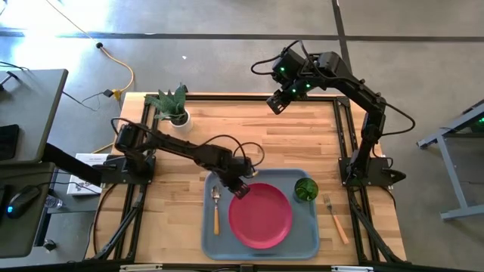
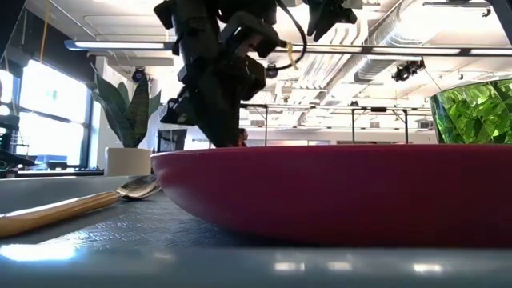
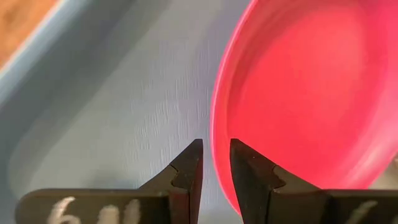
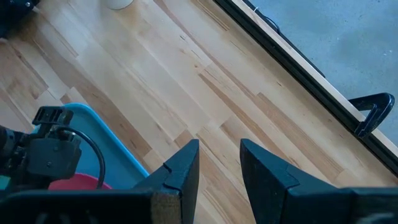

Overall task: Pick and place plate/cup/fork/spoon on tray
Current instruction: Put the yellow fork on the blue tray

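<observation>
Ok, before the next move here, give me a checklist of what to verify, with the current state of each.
1. plate lying on the tray: ok.
2. spoon on the tray, beside the plate: ok.
3. cup on the tray: ok.
4. fork on the tray: not ok, it lies on the table beside the tray.
5. left gripper clear of the plate: cannot tell; jaws slightly apart at the plate's rim.
6. right gripper free for the fork: ok, raised over the table, holding nothing.
</observation>
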`<state>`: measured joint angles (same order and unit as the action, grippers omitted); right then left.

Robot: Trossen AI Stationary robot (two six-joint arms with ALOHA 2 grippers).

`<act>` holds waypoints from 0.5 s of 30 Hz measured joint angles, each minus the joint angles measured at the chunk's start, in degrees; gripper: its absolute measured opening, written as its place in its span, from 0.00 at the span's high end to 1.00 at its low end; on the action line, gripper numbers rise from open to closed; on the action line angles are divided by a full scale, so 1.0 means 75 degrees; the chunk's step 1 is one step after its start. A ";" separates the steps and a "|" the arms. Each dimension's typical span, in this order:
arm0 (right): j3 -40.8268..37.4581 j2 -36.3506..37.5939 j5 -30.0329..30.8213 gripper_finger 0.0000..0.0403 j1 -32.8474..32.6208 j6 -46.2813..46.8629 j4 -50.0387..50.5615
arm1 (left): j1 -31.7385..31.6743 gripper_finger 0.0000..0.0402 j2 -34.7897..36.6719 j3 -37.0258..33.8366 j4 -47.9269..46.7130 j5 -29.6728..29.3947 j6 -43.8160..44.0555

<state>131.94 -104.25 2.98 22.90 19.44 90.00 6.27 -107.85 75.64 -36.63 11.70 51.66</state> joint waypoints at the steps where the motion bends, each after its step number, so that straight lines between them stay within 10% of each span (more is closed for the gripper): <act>1: 0.0000 0.0000 -0.0003 0.73 0.0000 0.0024 0.0003 | -0.0028 0.83 0.0078 0.0000 -0.0057 -0.0004 -0.0064; 15: 0.0000 0.0000 -0.1238 0.73 -0.0809 0.1211 0.0002 | -0.0513 0.83 0.1520 -0.0003 -0.1400 -0.0720 -0.1449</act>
<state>131.94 -104.25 -6.30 16.83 28.53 90.01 2.43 -96.45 75.61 -47.12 6.30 40.80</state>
